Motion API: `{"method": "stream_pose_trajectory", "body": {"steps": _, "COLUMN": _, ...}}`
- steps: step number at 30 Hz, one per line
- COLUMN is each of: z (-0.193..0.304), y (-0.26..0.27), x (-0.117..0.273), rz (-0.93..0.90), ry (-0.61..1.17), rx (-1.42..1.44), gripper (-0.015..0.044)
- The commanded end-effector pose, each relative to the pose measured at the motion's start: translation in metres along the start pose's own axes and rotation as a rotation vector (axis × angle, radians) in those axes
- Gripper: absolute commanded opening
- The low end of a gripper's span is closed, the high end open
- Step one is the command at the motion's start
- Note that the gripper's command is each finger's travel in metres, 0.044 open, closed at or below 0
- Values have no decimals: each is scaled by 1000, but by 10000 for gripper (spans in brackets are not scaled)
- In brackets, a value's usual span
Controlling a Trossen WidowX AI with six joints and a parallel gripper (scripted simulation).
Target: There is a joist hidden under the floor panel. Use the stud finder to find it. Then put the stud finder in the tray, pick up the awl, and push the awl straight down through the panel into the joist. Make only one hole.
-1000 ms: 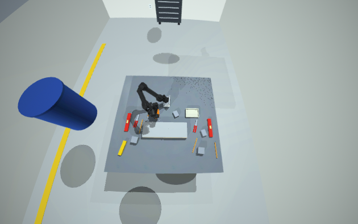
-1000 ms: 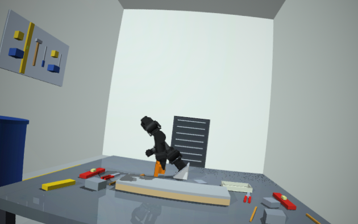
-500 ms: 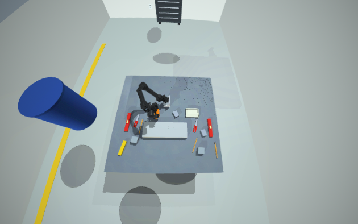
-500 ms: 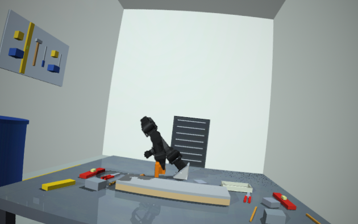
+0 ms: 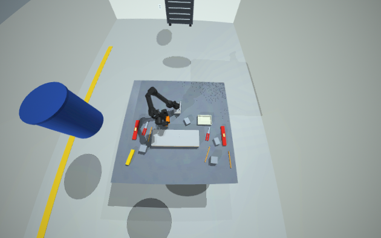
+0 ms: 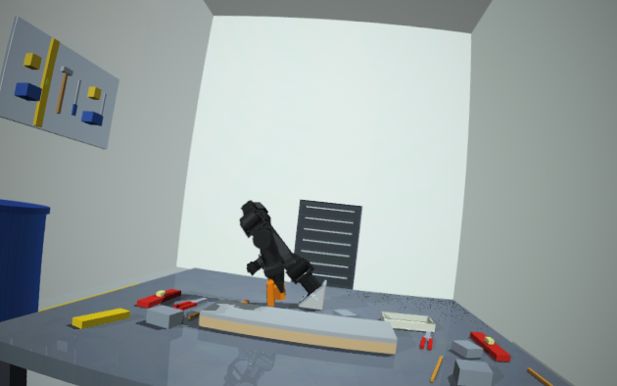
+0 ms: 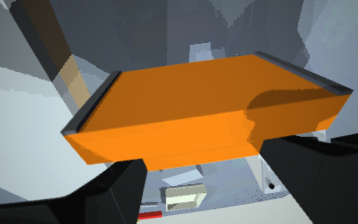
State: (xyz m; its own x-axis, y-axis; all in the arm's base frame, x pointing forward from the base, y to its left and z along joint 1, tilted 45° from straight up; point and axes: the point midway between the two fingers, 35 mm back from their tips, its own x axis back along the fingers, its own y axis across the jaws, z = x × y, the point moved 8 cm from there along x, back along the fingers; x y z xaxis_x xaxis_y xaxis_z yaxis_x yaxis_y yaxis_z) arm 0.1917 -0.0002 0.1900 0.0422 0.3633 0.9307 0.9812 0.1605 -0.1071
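My gripper (image 7: 199,139) is shut on the orange stud finder (image 5: 167,120) (image 6: 270,294) (image 7: 180,105), which has dark end strips. The stud finder is near the back-left part of the pale floor panel (image 5: 178,140) (image 6: 299,321) (image 7: 10,107); its exact height is unclear. The panel has a tan edge and shows no clear hole. The cream tray (image 5: 198,120) (image 6: 408,323) stands behind and right of the panel and looks empty. The awl cannot be made out for certain; a small orange-brown thing (image 6: 245,301) shows behind the panel in the exterior view.
A grey block (image 5: 187,121) lies between the arm's pale mount (image 5: 177,111) (image 6: 314,299) and the tray. Red levels (image 5: 135,130) (image 5: 223,136), red-handled pliers (image 5: 208,132), pencils (image 5: 207,154), other grey blocks (image 5: 143,148) and a yellow bar (image 5: 129,157) lie around the panel.
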Motion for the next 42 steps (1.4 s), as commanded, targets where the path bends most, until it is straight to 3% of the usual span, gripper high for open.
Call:
{"method": "stream_pose_trajectory", "body": {"steps": 1, "z": -3, "y": 1, "x": 1, "rz": -7, "ry": 29, "rx": 2, "gripper": 0}}
{"method": "stream_pose_trajectory", "body": {"steps": 42, "z": -27, "y": 0, "x": -2, "rz": -8, "ry": 253, "rx": 7, "gripper": 0}}
